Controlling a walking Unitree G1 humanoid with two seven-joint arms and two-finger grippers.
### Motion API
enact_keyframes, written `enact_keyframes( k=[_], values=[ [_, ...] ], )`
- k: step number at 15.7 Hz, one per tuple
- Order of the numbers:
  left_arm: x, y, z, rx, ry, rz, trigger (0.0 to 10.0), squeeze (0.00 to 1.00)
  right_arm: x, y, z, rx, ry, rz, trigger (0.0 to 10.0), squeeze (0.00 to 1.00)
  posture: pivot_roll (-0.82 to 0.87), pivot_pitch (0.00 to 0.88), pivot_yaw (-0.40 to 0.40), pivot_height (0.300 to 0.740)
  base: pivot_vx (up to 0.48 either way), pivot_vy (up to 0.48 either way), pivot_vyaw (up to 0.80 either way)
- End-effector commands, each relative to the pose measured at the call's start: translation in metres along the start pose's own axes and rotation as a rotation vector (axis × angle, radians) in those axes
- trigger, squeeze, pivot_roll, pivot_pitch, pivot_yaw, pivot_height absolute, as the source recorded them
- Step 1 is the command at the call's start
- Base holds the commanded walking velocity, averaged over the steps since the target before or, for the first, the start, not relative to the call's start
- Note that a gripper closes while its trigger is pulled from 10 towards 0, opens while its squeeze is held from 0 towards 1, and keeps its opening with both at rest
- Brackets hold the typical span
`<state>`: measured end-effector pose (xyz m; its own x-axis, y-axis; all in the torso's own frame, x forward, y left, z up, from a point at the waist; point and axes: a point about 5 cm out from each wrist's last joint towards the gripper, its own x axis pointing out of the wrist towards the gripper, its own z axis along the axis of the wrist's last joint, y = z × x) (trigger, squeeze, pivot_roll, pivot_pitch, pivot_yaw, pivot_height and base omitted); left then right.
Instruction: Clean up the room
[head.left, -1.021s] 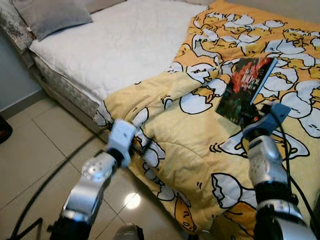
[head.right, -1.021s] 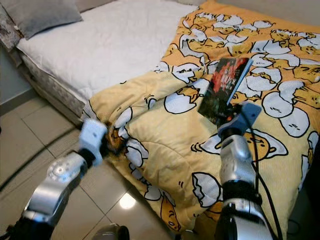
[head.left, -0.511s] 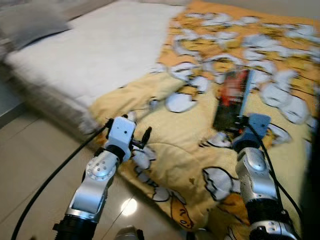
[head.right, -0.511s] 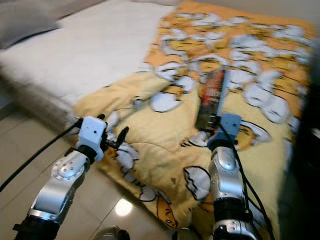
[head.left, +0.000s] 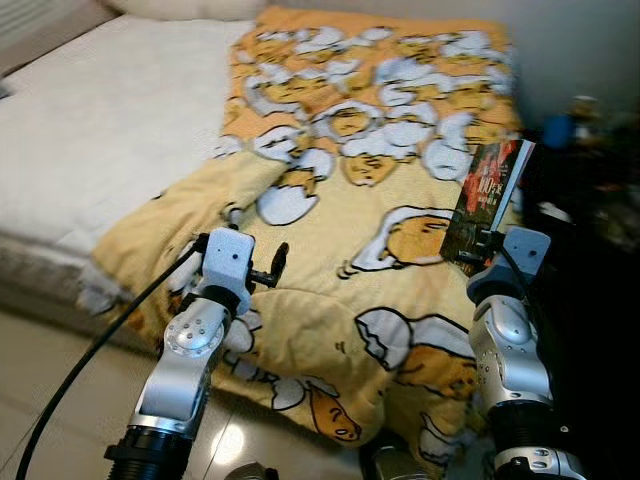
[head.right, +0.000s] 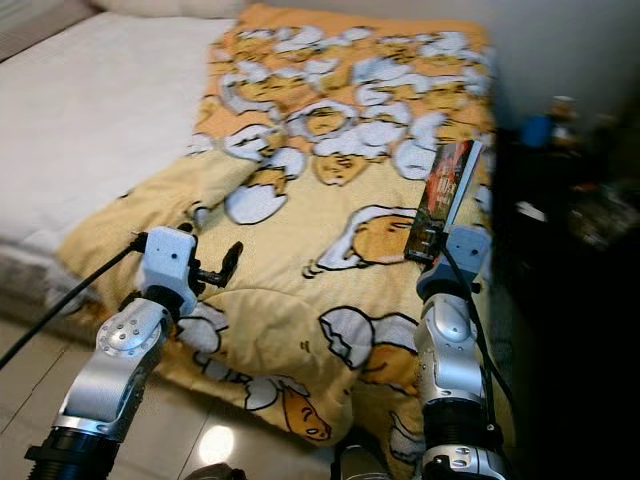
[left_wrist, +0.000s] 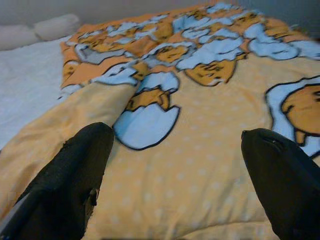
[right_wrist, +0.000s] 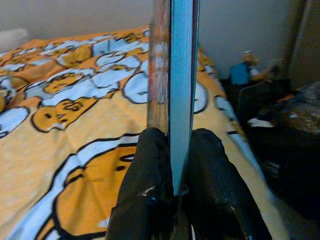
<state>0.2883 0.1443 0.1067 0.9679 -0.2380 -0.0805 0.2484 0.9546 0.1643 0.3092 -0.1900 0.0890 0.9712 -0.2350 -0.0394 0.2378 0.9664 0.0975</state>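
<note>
A dark red book (head.left: 487, 203) stands on edge, pinched at its lower end by my right gripper (head.left: 478, 250), over the right side of a yellow blanket (head.left: 340, 180) printed with egg cartoons. In the right wrist view the two fingers (right_wrist: 146, 185) press against the book (right_wrist: 176, 75) from both sides. My left gripper (head.left: 275, 266) hangs open just above the blanket's bunched near corner; in the left wrist view its fingertips (left_wrist: 80, 170) are spread wide with nothing between them.
The blanket lies on a bed with a white mattress (head.left: 90, 130) to the left. Right of the bed is a dark area with small items, among them a blue object (head.left: 557, 130). Tiled floor (head.left: 40, 400) and a black cable (head.left: 90, 350) lie at lower left.
The camera has swung to the right, so the bed's right side and dark furniture have come into view. My right gripper keeps the book, now lifted on edge. The left gripper still hovers over the blanket's edge.
</note>
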Motion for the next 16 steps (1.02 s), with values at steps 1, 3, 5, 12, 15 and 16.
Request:
enact_keyframes(
  k=[1,3,5,12,15,16],
  values=[
    [0.0,0.002,0.0,0.002,0.007,0.004,10.0,0.15,0.002,0.007,0.011,-0.024,-0.07,0.014,10.0,0.0,0.02,0.0,0.054,0.74,0.0,0.0,-0.8],
    [0.001,0.003,0.001,-0.017,0.0,0.013,10.0,0.16,-0.004,0.026,0.008,0.031,-0.006,0.24,10.0,0.0,0.02,0.0,0.053,0.74,0.0,0.0,-0.8],
    [0.002,0.006,0.003,-0.019,-0.004,0.021,10.0,0.16,-0.007,0.036,0.012,0.031,-0.03,0.312,10.0,0.0,0.02,0.0,0.053,0.74,0.0,0.296,-0.8],
    [0.003,0.013,0.003,-0.015,-0.001,0.042,10.0,0.16,-0.006,0.039,0.017,0.059,-0.029,0.354,10.0,0.0,0.02,0.0,0.049,0.74,0.0,0.298,-0.29],
    [0.004,0.013,0.003,-0.017,0.003,0.042,10.0,0.16,-0.006,0.039,0.016,0.058,-0.024,0.356,10.0,0.0,0.02,0.0,0.052,0.74,0.0,0.303,0.0],
    [0.004,0.013,0.003,-0.017,0.004,0.043,10.0,0.17,-0.006,0.039,0.017,0.058,-0.024,0.354,10.0,0.0,0.02,0.0,0.051,0.74,0.0,0.307,0.0]
  ],
)
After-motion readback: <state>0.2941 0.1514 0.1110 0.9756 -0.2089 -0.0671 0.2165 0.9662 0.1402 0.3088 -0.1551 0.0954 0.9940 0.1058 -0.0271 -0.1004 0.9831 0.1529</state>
